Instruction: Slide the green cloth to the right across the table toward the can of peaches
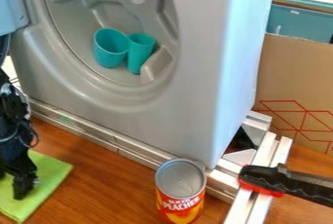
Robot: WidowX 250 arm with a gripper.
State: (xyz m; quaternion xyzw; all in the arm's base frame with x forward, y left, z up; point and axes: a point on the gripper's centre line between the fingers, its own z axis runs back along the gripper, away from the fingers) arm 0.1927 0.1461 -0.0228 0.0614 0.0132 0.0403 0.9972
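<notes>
Your black arm [13, 121] stands at the left edge of the camera view, with its gripper [22, 181] pointing down at the lower left. The gripper is located over the green cloth [48, 172], which lies flat on the wooden table [104, 184]. Whether the gripper touches the cloth cannot be determined. You cannot tell from this angle whether the gripper is released or clenched; no object is visible in its grasp.

Behind the cloth, a metal rail [98, 134] runs at a slant along the foot of the grey washing machine [214, 38]. The machine has a round opening that faces you. Inside the opening, at the bottom of the drum [75, 28], note two teal cups. The wider cup [108, 52] is on the left; the narrower cup [138, 55] is just beside it on the right. A light blue block [11, 4] is located at the machine's upper left.

The can [180, 189], with a red and yellow label and a grey top, stands upright on the table in front of the rail. It is well apart from your gripper, to the right of the cloth.

At the lower right, a clamp [286, 181] with a black handle and a red part lies across the pale metal bars [260, 169]. Behind these bars stands a cardboard panel [292, 79] with red lines.
</notes>
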